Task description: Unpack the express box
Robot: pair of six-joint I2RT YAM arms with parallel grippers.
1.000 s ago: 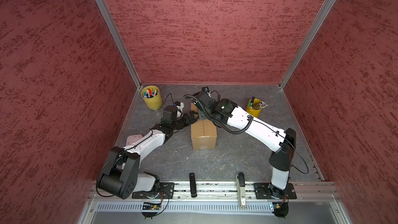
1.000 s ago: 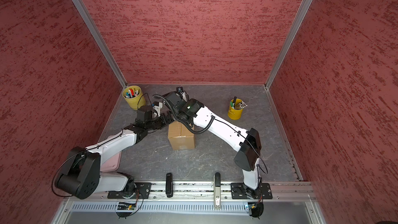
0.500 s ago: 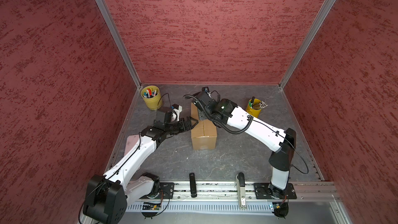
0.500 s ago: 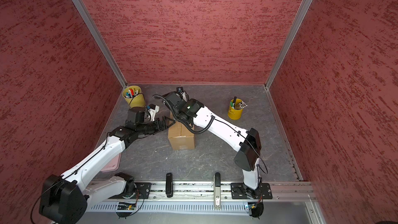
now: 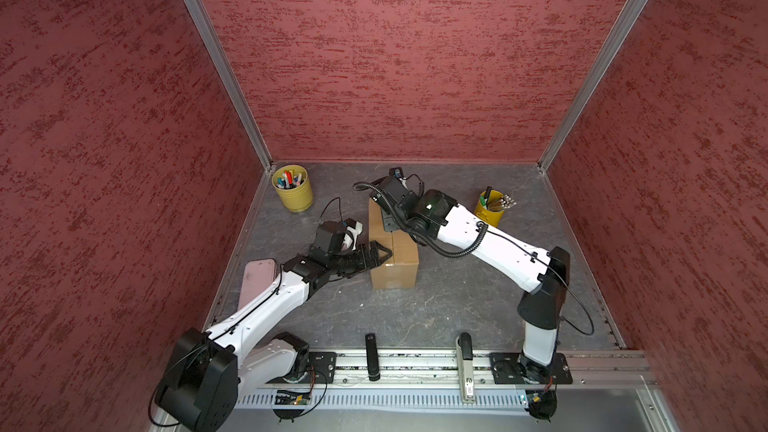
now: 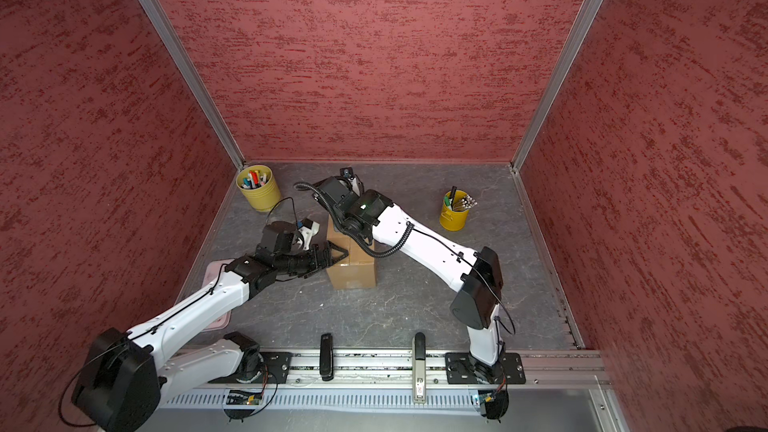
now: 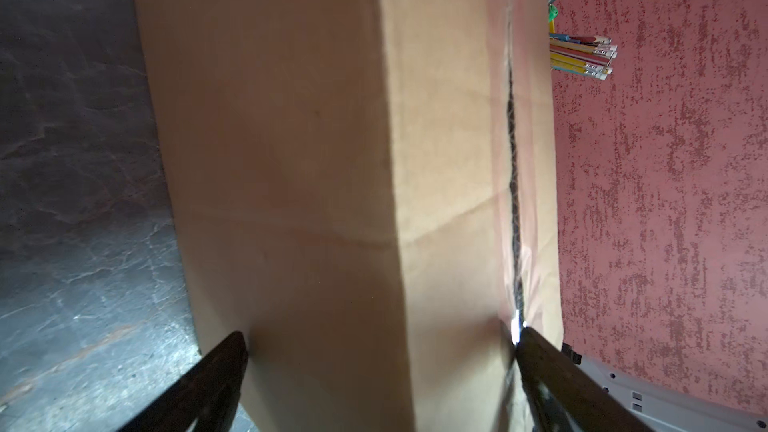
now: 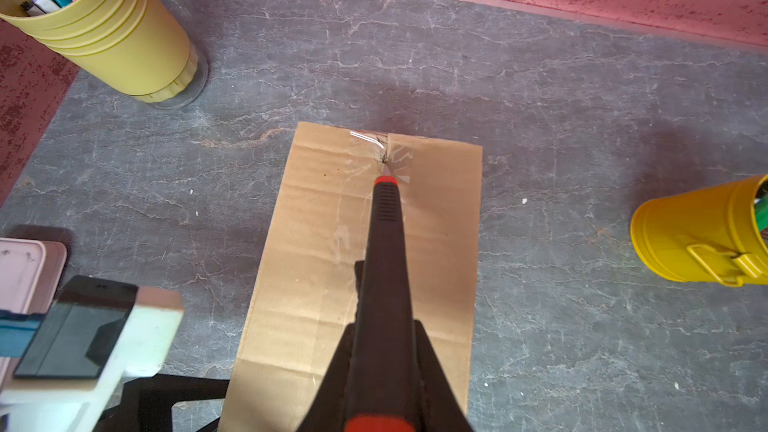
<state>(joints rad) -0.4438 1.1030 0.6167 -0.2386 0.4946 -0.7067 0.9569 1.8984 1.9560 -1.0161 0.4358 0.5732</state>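
Observation:
The express box [image 5: 401,261] [image 6: 353,274], a brown carton with a taped centre seam, stands mid-table in both top views. My left gripper [image 5: 380,253] [image 7: 380,340] is open wide at its near left top edge. One fingertip [image 7: 232,347] rests against the side wall [image 7: 291,160]. The other [image 7: 530,344] sits on top by the seam. My right gripper [image 8: 386,317] is shut on a black and red knife [image 8: 384,234]. The blade tip meets the wrinkled tape at the seam's far end on the box top [image 8: 316,251].
A yellow cup of markers [image 5: 293,192] stands back left, and a yellow cup of pencils [image 5: 490,209] back right. A pink tray [image 5: 257,280] lies by the left wall under my left arm. Two tools [image 5: 371,355] [image 5: 465,361] rest on the front rail.
My left gripper has slid toward the front along the box's left side, onto its top edge, staying open. The right arm and knife have not moved.

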